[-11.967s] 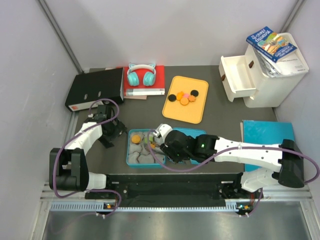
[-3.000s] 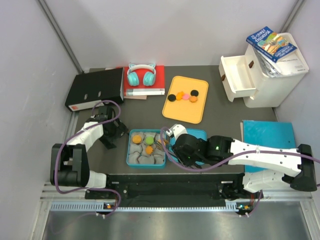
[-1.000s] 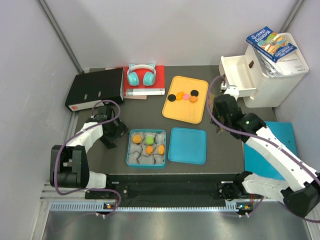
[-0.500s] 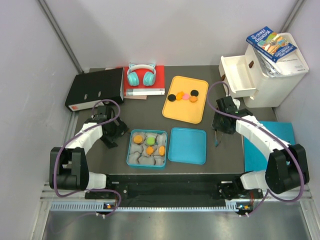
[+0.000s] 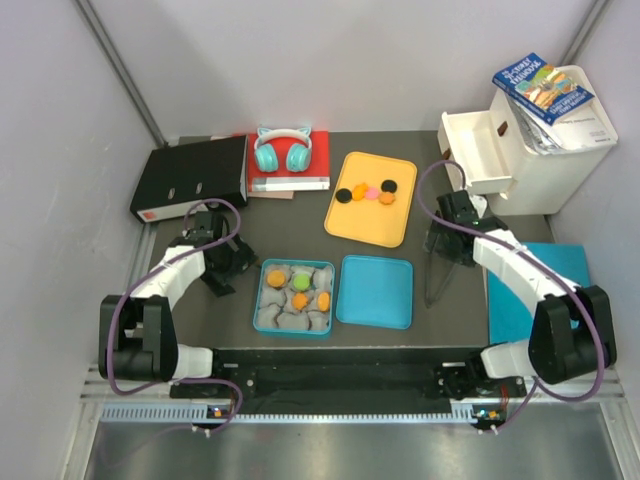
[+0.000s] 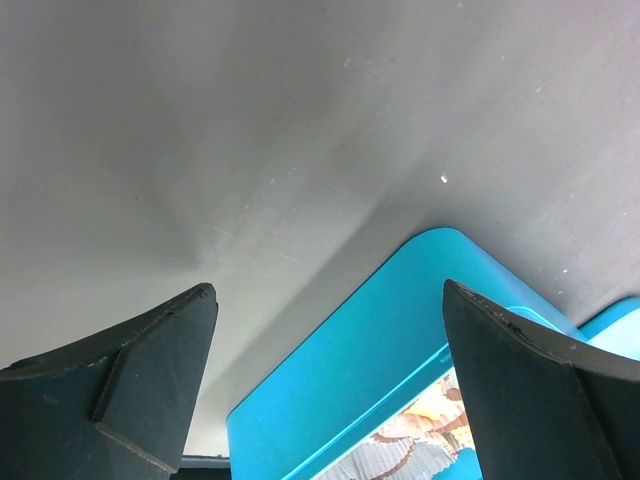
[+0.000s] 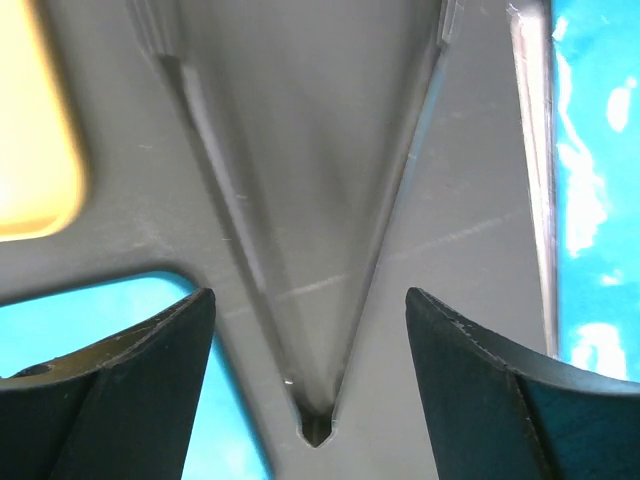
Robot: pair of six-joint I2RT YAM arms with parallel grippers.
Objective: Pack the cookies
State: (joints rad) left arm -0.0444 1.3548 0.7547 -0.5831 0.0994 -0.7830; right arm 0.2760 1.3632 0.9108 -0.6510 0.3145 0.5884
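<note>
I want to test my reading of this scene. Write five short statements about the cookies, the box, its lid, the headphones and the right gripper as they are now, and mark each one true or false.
1. One green cookie is in the blue box. True.
2. The lid covers the blue box. False: it lies beside the box, which is open.
3. The right gripper holds a cookie. False: it is open, with nothing between its fingers.
4. A pink cookie lies on the yellow tray. True.
5. The headphones lie on the yellow tray. False: they lie on the red book.
</note>
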